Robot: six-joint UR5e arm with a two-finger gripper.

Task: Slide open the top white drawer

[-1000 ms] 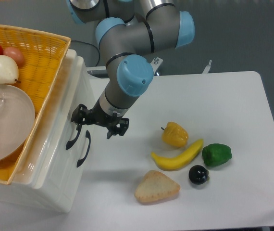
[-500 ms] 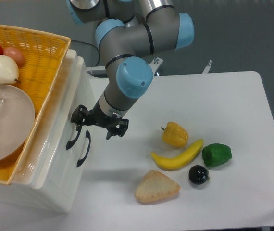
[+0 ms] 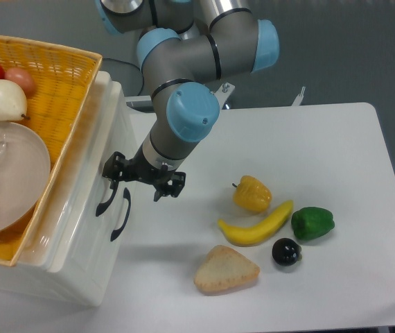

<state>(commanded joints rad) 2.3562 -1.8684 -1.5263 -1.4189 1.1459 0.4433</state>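
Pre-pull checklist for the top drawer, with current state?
1. Gripper level with the top white drawer's handle: ok, its upper end.
2. Fingers closed around that handle: not yet, they are open.
3. Correct handle, not the lower drawer's handle: ok, gripper is over the upper one.
4. Top white drawer still to open: ok, only slightly out.
5. Pull path on the table: ok, yellow pepper and banana lie well right.
6. Yellow basket stable on top: ok, sitting still.
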